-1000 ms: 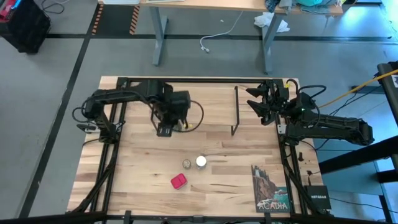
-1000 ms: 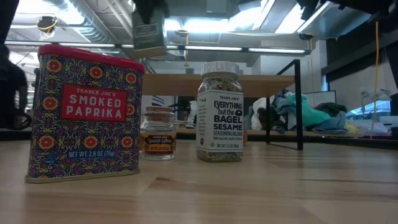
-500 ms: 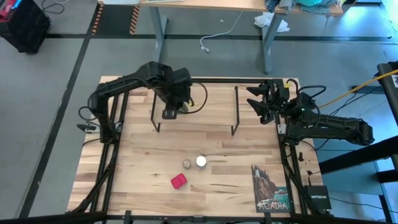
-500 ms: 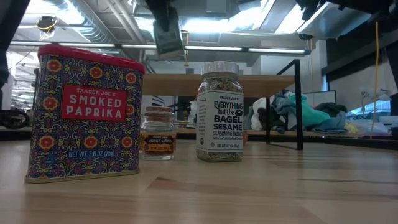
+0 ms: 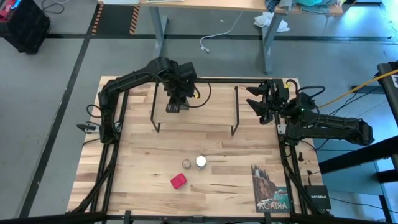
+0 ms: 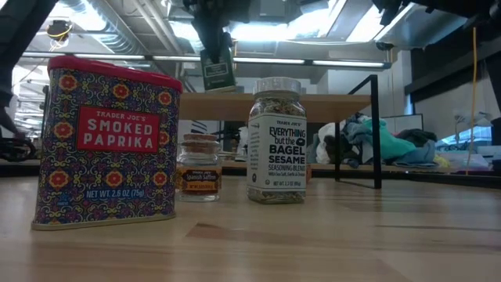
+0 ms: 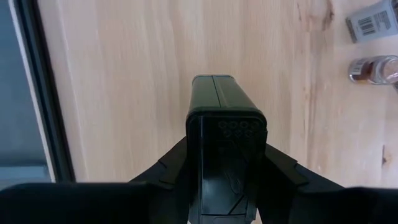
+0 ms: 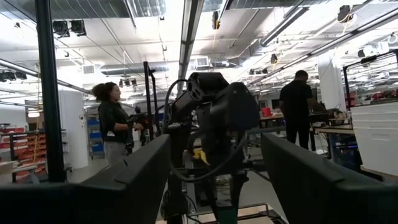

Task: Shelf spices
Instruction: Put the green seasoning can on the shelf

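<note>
My left gripper [image 5: 174,107] hangs over the left part of the shelf [image 5: 205,106], a light-wood plank on black wire legs, shut on the dark square tin [image 6: 217,70]. The tin's lower end sits just above the plank [image 6: 337,106]. On the near half of the table stand the red square tin [image 5: 178,181], the tiny tan-grey jar [image 5: 186,163] and the white-capped clear jar [image 5: 201,161], each upright on its base. My right gripper [image 5: 258,102] waits open by the shelf's right end. My left gripper pinches the dark tin [image 7: 226,124] between its two fingers [image 7: 177,165], one on each opposite side face. It comes from above, pointing down. The tin hangs below the fingers, lifted clear and slightly tilted, over the plank [image 7: 124,93].
A printed card [image 5: 270,190] lies at the table's near right corner, with a small black box [image 5: 318,198] beside it off the edge. The shelf's right part is bare wood. People [image 8: 114,127] stand in the room beyond the table.
My left gripper has carried the dark tin toward the table's far edge and a little right, from in front of the shelf to above its plank. In the low view the tin has come down closer to the plank. The gripper has stayed shut on it.
</note>
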Motion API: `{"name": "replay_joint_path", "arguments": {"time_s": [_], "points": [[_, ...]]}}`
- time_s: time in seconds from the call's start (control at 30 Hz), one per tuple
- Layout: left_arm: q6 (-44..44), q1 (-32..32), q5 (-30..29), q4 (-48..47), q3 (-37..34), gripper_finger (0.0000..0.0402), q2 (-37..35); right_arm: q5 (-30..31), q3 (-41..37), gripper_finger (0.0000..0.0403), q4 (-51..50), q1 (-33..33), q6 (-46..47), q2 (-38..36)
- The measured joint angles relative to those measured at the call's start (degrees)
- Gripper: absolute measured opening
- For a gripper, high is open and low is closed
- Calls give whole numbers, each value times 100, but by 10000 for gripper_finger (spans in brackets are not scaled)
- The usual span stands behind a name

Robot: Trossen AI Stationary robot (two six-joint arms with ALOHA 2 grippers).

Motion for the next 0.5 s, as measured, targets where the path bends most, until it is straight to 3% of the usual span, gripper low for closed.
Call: {"name": "replay_joint_path", "arguments": {"time_s": [0.5], "points": [[-57,16,15,-7,2,116,301,6,0,260,4,0,-33,2]]}}
